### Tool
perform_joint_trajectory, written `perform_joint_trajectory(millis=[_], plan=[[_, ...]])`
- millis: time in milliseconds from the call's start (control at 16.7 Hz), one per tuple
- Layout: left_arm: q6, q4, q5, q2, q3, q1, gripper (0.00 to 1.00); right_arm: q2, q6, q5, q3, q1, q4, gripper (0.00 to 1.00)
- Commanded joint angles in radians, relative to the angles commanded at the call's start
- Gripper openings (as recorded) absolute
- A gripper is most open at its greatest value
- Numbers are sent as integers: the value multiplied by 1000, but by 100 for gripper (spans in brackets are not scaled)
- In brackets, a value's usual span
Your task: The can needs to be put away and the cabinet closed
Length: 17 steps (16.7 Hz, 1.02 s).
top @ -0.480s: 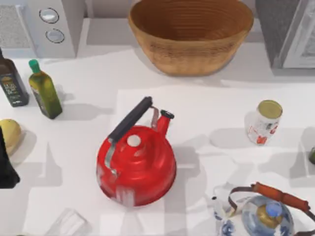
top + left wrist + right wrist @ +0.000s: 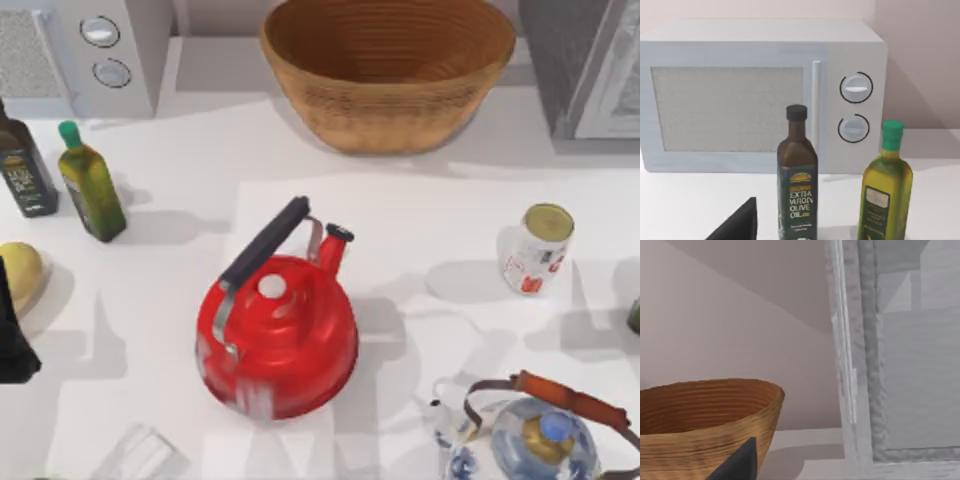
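The can (image 2: 538, 250), a small tin with a dull gold lid and a white label with red marks, stands upright on the right side of the table, and no gripper touches it. The cabinet (image 2: 575, 60) sits at the back right corner, with a dark grey speckled panel and a white framed door (image 2: 615, 85). That white frame (image 2: 865, 365) rises close ahead in the right wrist view, where a dark tip of my right gripper (image 2: 737, 462) pokes in. My left arm (image 2: 10, 345) is parked at the table's left edge. The left gripper (image 2: 737, 225) faces the microwave.
A red kettle (image 2: 278, 335) sits mid-table and a wicker basket (image 2: 388, 70) at the back centre. A white microwave (image 2: 100, 50), two oil bottles (image 2: 90, 185) and a lemon (image 2: 18, 272) crowd the left. A blue-and-white teapot (image 2: 535, 435) stands at the front right, below the can.
The shadows on the table around the can have shifted a little to the left. No object on the table has moved.
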Motion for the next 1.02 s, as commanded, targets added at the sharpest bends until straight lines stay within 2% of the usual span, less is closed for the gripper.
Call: perform_joint_trajectory(millis=[300,660,1020], plan=[[0,0,0,0,0,0,100,469,145,101,172,184,245,100],[0,0,0,0,0,0,100,1099,222,307,271,378,443,100],[0,0,0,0,0,0,100,1387,201,479,234,451,489,100]])
